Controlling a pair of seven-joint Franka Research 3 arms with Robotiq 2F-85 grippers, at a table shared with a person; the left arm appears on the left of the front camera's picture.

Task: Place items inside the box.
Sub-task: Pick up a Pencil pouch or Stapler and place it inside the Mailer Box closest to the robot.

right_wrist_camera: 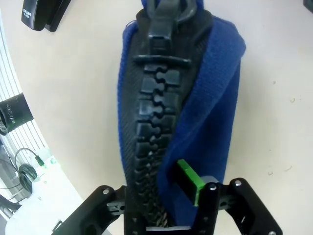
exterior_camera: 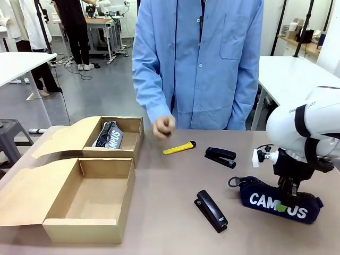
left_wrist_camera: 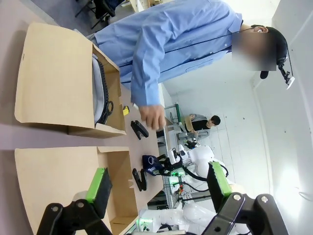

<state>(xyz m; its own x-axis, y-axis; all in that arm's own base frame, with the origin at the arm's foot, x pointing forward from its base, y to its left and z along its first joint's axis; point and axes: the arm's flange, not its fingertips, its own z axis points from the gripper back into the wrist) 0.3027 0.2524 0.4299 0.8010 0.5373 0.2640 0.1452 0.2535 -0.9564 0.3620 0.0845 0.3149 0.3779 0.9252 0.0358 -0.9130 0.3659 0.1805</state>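
**Navy pouch pinched at the counter's right end, not yet lifted**

Found at the right end of the counter (exterior_camera: 170,186): navy CAMPUS pouch (exterior_camera: 279,201), zip side up, base resting on the surface. Pinched from above by the right hand (exterior_camera: 283,206), jaws narrowed onto the fabric either side of the chunky zip (right_wrist_camera: 151,112), green pad (right_wrist_camera: 190,180) pressed into the blue side. Probably gripped at the zip ridge as the firmest line on a soft body.

Just beside, toward centre: near black stapler (exterior_camera: 211,210). Farther back: second stapler (exterior_camera: 220,156) and yellow utility knife (exterior_camera: 179,148), both loose.

At left: far cardboard box (exterior_camera: 133,139) holding the grey CAMPUS pouch (exterior_camera: 109,135). Near cardboard box (exterior_camera: 85,231) with nothing visible inside, a likely destination.

Left hand (left_wrist_camera: 159,183) held wide and empty off to the side of the boxes. Person's fist (exterior_camera: 163,126) hanging over the far edge.
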